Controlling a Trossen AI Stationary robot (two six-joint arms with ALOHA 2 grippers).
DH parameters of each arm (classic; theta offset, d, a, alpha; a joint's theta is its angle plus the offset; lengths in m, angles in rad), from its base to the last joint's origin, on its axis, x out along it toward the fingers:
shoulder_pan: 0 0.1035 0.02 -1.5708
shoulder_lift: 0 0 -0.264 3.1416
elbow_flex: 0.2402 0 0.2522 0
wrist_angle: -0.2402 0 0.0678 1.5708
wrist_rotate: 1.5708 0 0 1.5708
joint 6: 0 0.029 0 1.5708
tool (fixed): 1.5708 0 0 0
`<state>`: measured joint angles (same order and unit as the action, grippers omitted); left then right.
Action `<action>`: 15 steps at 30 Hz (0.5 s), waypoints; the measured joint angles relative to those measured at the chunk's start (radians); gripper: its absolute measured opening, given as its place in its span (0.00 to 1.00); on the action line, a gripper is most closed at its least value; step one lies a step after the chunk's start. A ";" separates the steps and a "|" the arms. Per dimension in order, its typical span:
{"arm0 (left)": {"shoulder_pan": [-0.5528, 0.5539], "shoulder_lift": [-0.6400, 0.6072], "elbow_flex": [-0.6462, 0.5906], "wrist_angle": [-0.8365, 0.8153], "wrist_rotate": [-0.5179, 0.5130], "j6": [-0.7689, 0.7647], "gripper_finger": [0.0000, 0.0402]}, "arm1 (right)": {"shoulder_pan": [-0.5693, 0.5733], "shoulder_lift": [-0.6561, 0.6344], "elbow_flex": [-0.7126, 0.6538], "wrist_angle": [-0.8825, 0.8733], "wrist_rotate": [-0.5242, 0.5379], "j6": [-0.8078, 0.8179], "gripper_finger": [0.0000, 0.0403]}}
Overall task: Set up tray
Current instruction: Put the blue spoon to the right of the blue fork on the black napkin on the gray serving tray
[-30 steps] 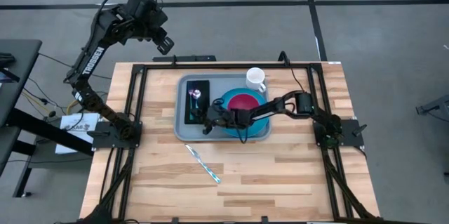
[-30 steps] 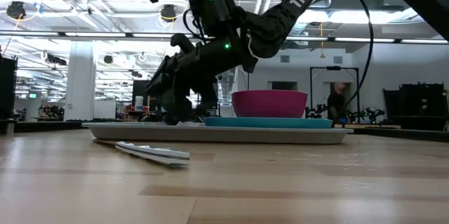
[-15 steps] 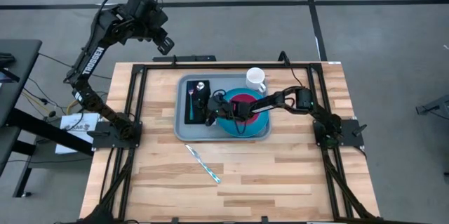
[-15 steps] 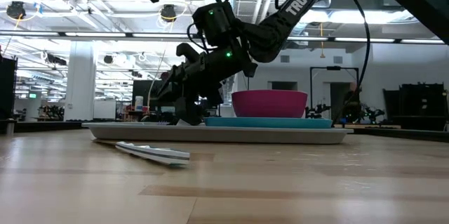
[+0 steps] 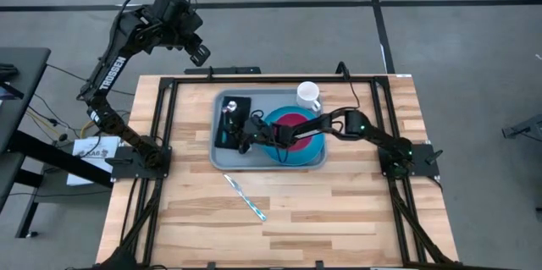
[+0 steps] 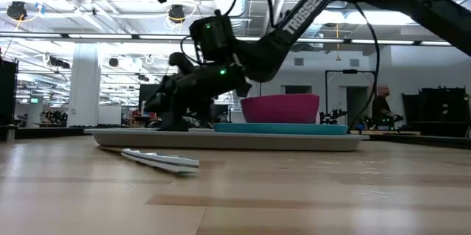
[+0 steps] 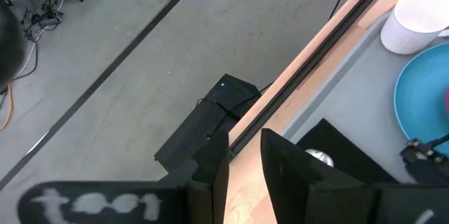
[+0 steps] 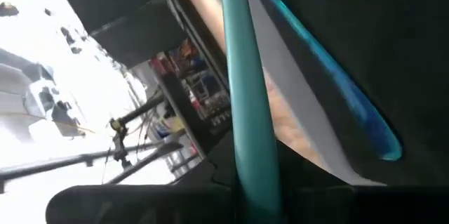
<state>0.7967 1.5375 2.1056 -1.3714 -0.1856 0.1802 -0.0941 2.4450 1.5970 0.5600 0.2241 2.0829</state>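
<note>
The grey-blue tray (image 5: 222, 158) lies at the table's middle. It carries a black napkin (image 5: 240, 103) at its left, a blue plate (image 5: 315, 146) with a magenta bowl (image 5: 294, 121), and a white mug (image 5: 308, 95) at its far right corner. My right gripper (image 5: 240, 132) reaches in low from the right over the napkin, shut on a spoon (image 5: 227, 109) with a teal handle. The spoon's silver bowl is over the napkin's far end. My left gripper (image 5: 200, 53) hangs high beyond the table's far left corner, fingers slightly apart with nothing between them. My right gripper pinches the spoon's teal handle (image 8: 247, 147) between its two fingers. It comes in nearly level from the table's right side, low over the tray. The handle runs on past the fingers over the napkin. I cannot tell whether the spoon touches the napkin.
A second teal-handled utensil (image 5: 246, 198) lies on the bare wood near the tray's near left corner. A black frame (image 5: 166, 118) runs around the table top. A person (image 6: 381, 102) stands far back in the room.
My right gripper has moved toward the table's left edge and sunk lower over the napkin, carrying the spoon with it. The spoon's bowl now lies farther left, over the napkin's far end.
</note>
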 joint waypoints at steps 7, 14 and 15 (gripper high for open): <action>0.000 0.000 0.000 -0.001 -0.002 0.000 0.18 | 0.002 0.045 0.088 -0.035 0.004 -0.067 0.07; 0.000 0.000 0.000 -0.001 -0.001 0.000 0.18 | 0.019 0.045 0.090 -0.053 0.061 -0.046 0.09; 0.000 0.000 0.000 -0.001 -0.001 0.000 0.18 | 0.021 0.045 0.090 -0.054 0.069 -0.041 0.10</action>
<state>0.7963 1.5375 2.1056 -1.3720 -0.1867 0.1802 -0.0734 2.4905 1.6875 0.5064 0.2935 2.0422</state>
